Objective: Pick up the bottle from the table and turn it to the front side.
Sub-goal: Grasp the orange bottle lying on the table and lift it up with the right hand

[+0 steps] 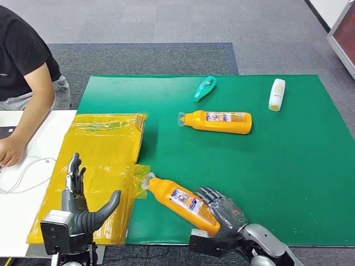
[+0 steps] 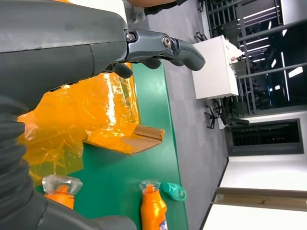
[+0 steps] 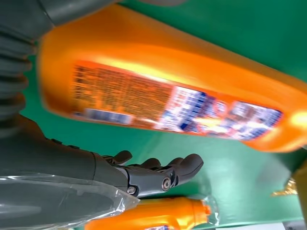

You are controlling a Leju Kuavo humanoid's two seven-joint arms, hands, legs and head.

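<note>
I take the green mat (image 1: 293,183) on the worktop as my landmark. At its near edge my right hand (image 1: 224,213) is beside the base end of the near orange bottle (image 1: 179,200), the fingers (image 1: 209,195) stretched out and not gripping it. The bottle lies slanted across the mat's near edge, its clear cap (image 1: 146,181) pointing toward the yellow-taped cardboard and just touching it. In the right wrist view the bottle (image 3: 173,91) fills the frame with its printed label turned to the camera, and the fingers (image 3: 159,170) are stretched out beside it over the green.

My left hand (image 1: 79,205) hovers off the mat's near left corner, above the yellow-taped cardboard, fingers (image 1: 74,172) spread wide and thumb out, holding nothing. The left wrist view shows the fingers (image 2: 163,48) extended over the cardboard (image 2: 90,115).

Farther in, around the mat's middle, a 2nd orange bottle (image 1: 217,122) lies flat, cap toward the cardboard. Beyond it a teal bottle (image 1: 204,88) lies near the mat's far edge, and a white bottle (image 1: 277,94) lies toward the far right.

Left of the mat, a person in a black shirt (image 1: 21,50) rests a hand (image 1: 10,151) on a white surface (image 1: 25,183) with a white cable (image 1: 25,174).
</note>
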